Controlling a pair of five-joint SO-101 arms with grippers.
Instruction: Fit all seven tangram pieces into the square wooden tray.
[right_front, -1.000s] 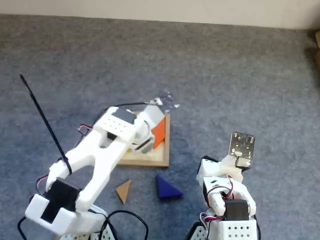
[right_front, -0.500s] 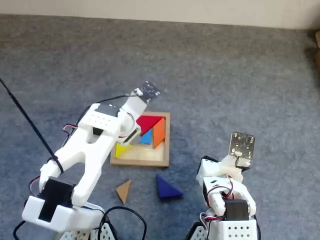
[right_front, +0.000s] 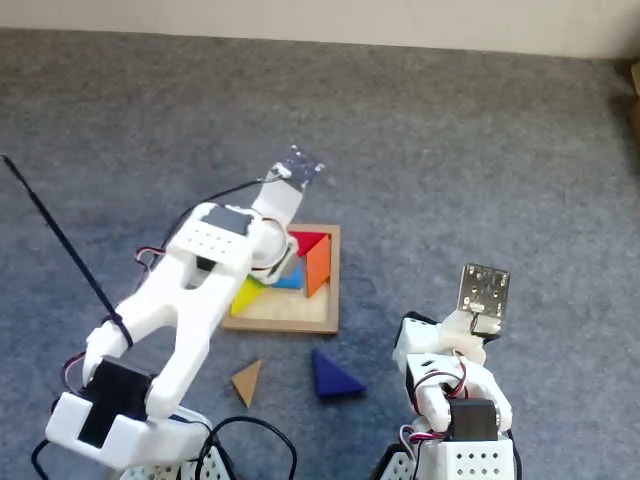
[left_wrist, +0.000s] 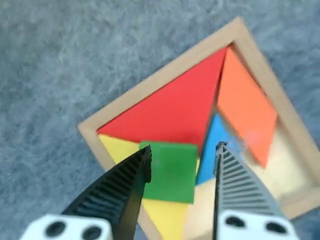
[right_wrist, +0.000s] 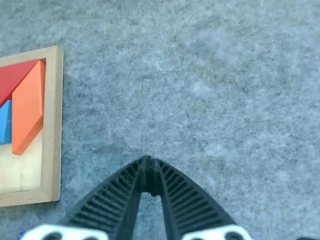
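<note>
left gripper (left_wrist: 183, 149) now higher over green square (left_wrist: 170, 172)

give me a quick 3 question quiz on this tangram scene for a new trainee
1. True or false: the right gripper is shut, with nothing in it.
2. Which piece lies directly below the open left gripper? A red triangle, B green square, C orange parallelogram.
3. How many pieces lie on the carpet outside the wooden tray?

Key: 1 true. 2 B. 3 two, the tan triangle and the dark blue triangle.
</note>
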